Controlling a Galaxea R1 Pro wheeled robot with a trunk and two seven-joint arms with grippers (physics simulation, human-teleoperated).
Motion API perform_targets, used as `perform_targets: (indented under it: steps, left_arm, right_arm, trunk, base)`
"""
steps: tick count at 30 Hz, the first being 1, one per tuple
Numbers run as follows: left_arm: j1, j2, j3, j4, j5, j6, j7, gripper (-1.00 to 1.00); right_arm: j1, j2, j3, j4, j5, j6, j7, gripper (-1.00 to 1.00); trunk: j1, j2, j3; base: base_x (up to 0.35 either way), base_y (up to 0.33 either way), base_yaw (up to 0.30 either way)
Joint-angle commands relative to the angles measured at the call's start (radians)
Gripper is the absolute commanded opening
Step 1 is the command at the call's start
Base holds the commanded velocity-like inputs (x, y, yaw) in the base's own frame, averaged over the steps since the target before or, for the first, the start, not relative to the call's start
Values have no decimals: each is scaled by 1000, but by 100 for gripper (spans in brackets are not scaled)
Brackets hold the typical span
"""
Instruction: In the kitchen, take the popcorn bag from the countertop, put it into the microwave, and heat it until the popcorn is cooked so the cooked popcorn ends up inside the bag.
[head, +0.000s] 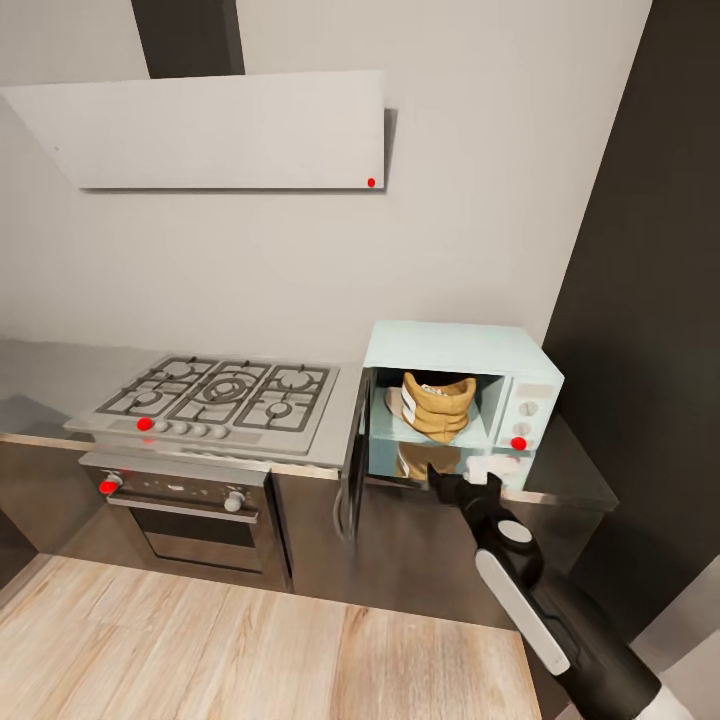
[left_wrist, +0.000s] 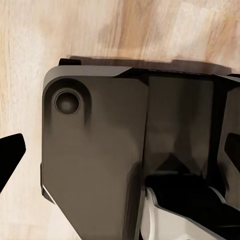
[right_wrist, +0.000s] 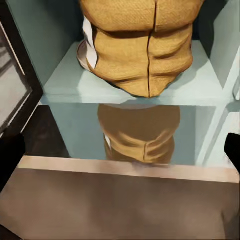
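Popcorn bag (head: 438, 405) sits inside the microwave (head: 455, 350), door (head: 352, 470) swung open. Right gripper (head: 462, 487) hovers just outside the cavity, fingers spread, empty. Left: shut door, start heating

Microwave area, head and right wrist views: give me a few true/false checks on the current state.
1. The popcorn bag sits inside the microwave. True.
2. The microwave door is closed. False: it hangs open toward the hob side.
3. The right gripper is clamped on the bag. False: it is in front of the opening, fingers apart and empty.
4. The gas hob is beside the microwave on the countertop. True.
5. The bag lies on the wood floor. False: it is inside the microwave.
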Motion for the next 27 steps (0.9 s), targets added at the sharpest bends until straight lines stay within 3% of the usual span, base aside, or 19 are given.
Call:
perform_targets:
  steps: [1, 6, 12, 19, 21, 23, 27]
  left_arm:
    - [-1, 0, 8, 1, 0, -2, -5, 100]
    - [-1, 0, 8, 1, -1, -2, -5, 100]
    - [-1, 0, 8, 1, 0, -2, -5, 100]
    - [-1, 0, 8, 1, 0, -2, -5, 100]
    - [-1, 0, 8, 1, 0, -2, -5, 100]
    - [-1, 0, 8, 1, 0, -2, -5, 100]
    - [-1, 0, 8, 1, -1, -2, -4, 100]
  right_arm:
    - [-6, -1, 1, 26, 0, -27, 3, 100]
    - [-77, 5, 4, 94, 8, -116, 14, 100]
    - [-249, 50, 12, 409, 9, -227, 37, 100]
    - [-414, 153, 18, 751, 10, -285, 91, 100]
    - [-441, 175, 41, 810, 13, -306, 99, 100]
    - [-486, 219, 85, 904, 28, -342, 110, 100]
    - [-548, 239, 95, 1040, 33, -400, 133, 100]
  trunk:
    - [0, -2, -2]
    - [0, -2, -2]
    - [0, -2, -2]
    - [0, -2, -2]
    - [0, -2, -2]
    - [0, -2, -2]
    - [0, -2, -2]
  base:
    - [0, 0, 0]
    - [0, 0, 0]
    - [0, 0, 0]
    - [0, 0, 0]
    - [0, 0, 0]
    - [0, 0, 0]
    - [0, 0, 0]
